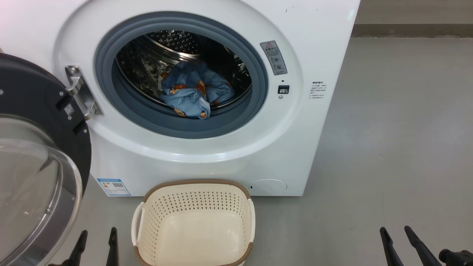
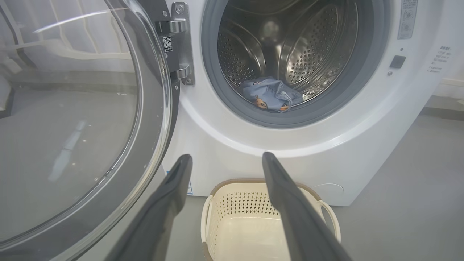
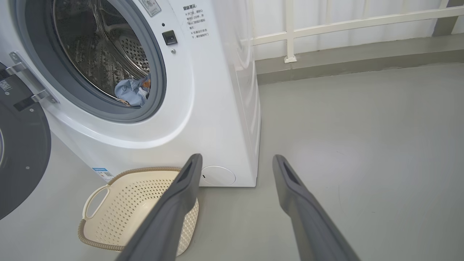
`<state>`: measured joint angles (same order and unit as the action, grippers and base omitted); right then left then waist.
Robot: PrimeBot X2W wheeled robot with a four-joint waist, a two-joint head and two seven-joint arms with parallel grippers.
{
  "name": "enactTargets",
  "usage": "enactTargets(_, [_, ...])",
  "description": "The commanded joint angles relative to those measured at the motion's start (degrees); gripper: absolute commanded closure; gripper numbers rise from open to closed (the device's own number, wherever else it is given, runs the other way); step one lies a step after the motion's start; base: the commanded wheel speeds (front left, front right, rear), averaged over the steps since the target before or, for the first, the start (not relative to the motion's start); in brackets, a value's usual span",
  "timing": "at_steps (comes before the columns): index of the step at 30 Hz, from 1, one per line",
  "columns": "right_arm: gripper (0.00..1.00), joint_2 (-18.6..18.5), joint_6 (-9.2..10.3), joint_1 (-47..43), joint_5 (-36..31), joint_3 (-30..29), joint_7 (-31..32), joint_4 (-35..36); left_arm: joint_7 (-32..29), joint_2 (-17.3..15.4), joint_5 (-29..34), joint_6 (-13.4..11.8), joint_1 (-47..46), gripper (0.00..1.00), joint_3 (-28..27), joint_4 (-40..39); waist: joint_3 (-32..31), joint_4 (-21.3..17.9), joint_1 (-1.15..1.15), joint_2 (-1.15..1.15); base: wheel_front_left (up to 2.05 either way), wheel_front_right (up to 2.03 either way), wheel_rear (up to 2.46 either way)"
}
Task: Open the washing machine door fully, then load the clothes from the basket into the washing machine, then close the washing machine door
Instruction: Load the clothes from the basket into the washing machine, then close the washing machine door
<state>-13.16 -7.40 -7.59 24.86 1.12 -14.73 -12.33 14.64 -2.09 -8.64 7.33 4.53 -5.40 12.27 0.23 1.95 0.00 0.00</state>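
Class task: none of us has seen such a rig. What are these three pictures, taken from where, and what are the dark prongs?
A two-armed robot took all three: one camera on its head, one on each wrist looking along that arm's two dark fingers. Those pairs are the left gripper and right gripper, both open, holding nothing. Ahead stands a washing machine, its door swung open at the left. Blue patterned clothes lie in the drum. The cream basket on the floor looks empty.

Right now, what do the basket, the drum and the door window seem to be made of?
The basket: matte cream plastic, by its moulded holes. The drum: probably steel, shiny, with punched holes. The door window: clear, glossy, glass or hard plastic; cannot tell which.
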Motion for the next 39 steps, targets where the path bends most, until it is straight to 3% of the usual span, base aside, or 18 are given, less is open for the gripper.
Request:
enactTargets(1, [0.00, -1.1, -0.09, 0.0, -0.1, 0.9, -0.3, 1.5, 0.4, -0.8, -0.4, 0.1, -0.9, 0.00, -2.1, -1.7, 0.0, 0.0, 0.00, 0.00, 0.00, 0.00, 0.00])
enactTargets(25, [0.00, -0.8, -0.09, 0.6, 0.0, 1.6, -0.3, 1.3, 0.4, -0.8, -1.2, -0.6, -0.9, 0.00, -1.5, -1.6, 0.5, 0.4, 0.00, 0.00, -0.05, 0.05, 0.00])
enactTargets(39, [0.00, -0.9, -0.09, 0.8, 0.0, 1.5, -0.3, 1.3, 0.4, -0.8, -1.5, -0.5, -0.8, 0.00, -1.5, -2.1, 0.6, 0.6, 0.00, 0.00, -1.26, 1.26, 0.00])
